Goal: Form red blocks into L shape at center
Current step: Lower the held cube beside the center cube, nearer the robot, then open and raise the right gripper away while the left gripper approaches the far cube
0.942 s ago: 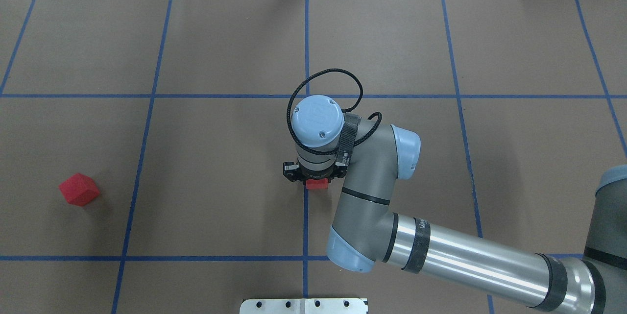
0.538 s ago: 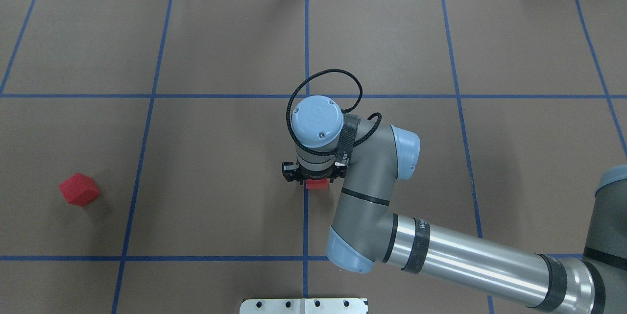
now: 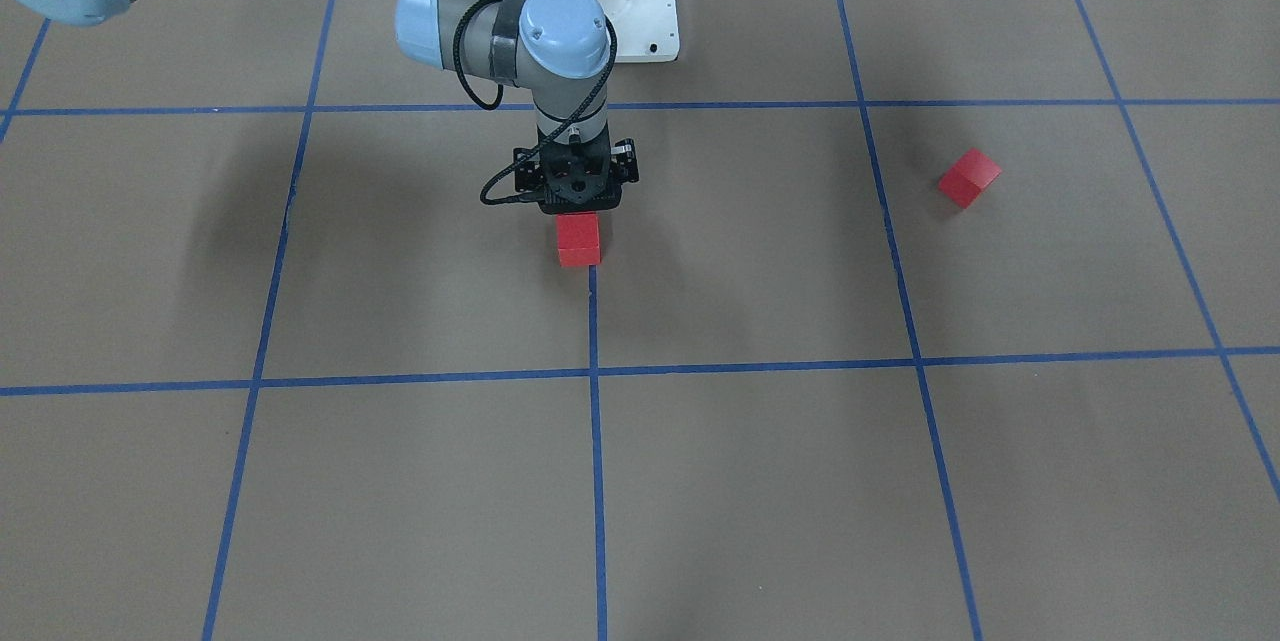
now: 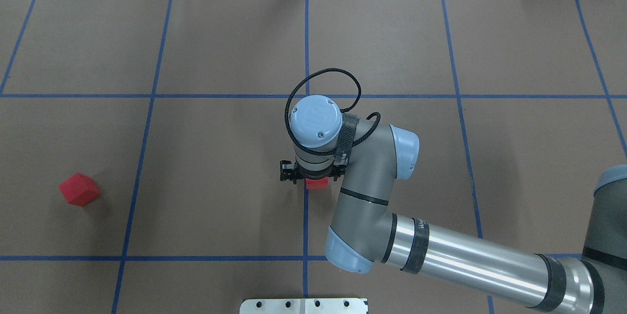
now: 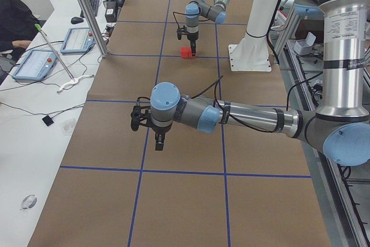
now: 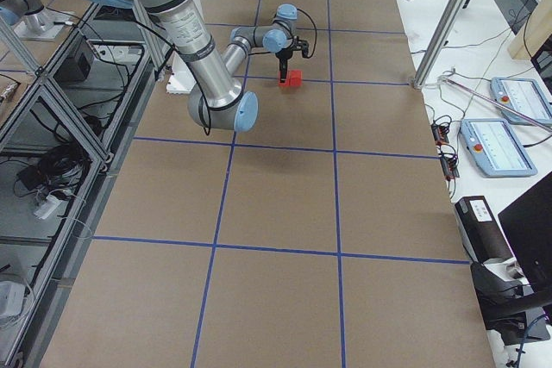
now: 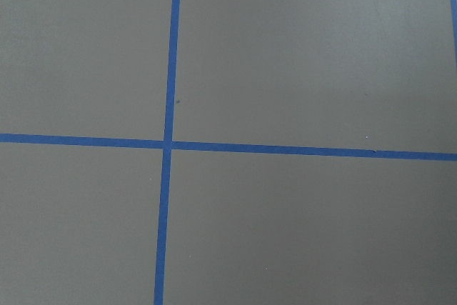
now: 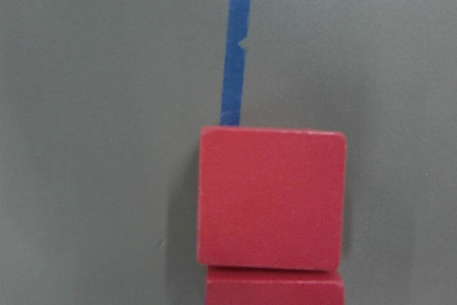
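Right gripper (image 3: 575, 203) points straight down just above two blocks (image 8: 271, 198) at the centre (image 4: 305, 216). Its fingers are open. Right wrist view: two red cubes touching face to face, in line, sitting over the tape line (image 8: 235, 48), no fingers in shot. Front and overhead views show only one cube there; the other is covered by the gripper. The third block (image 4: 79, 189) sits cornerwise well apart on the robot's left, in the outer grid square; neither wrist view has it. Right forearm comes in from the robot's right, wrist bent to vertical. The left gripper (image 5: 158, 143) shows only in the left side view, hanging over paper (image 5: 115, 131), forearm level; state can't tell. Left wrist view: just a tape crossing (image 7: 166, 142). Count: three blocks, two arms.
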